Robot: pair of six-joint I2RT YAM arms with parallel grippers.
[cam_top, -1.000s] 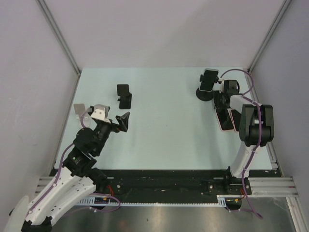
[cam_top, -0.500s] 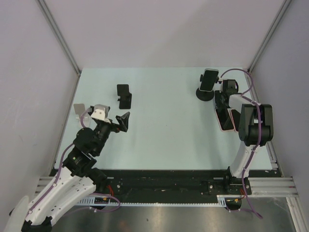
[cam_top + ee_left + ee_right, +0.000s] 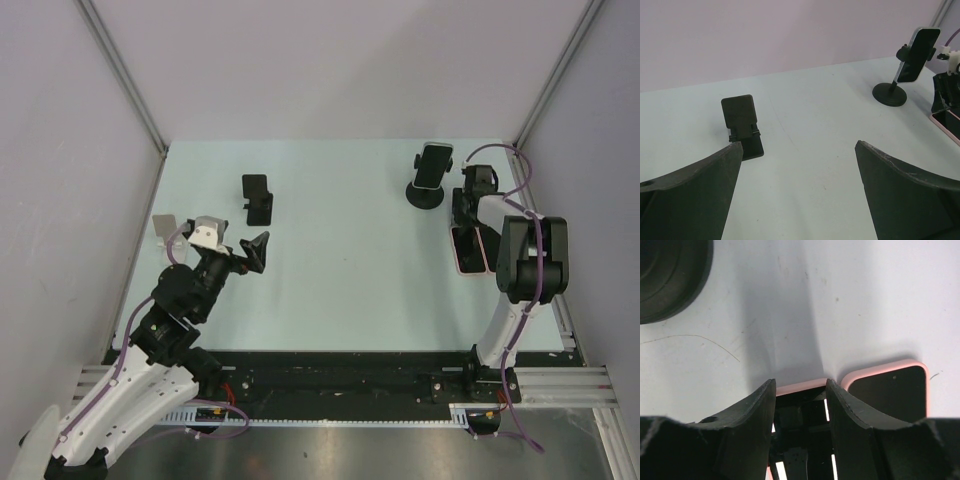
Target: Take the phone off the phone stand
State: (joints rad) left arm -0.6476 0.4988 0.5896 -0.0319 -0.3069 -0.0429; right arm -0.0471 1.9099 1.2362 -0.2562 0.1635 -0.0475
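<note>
Top camera overlooks the table (image 3: 340, 270); both low wrist cameras also catch the phone stand (image 3: 426, 196).

This is a robotics lab test cell rather than a lived-in room. Two robot arms, the left arm (image 3: 185, 290) and the right arm (image 3: 530, 260), are bolted to a black metal rail (image 3: 340, 378) along the near edge of a bare, pale green counter (image 3: 340, 290). Plain grey panels (image 3: 340, 70) close off the counter's left, far and right edges, with aluminium posts (image 3: 124, 78) at the far corners. Purple cables (image 3: 122, 362) run along the arms, and slotted aluminium framing (image 3: 560, 380) sits beside the rail.
</note>
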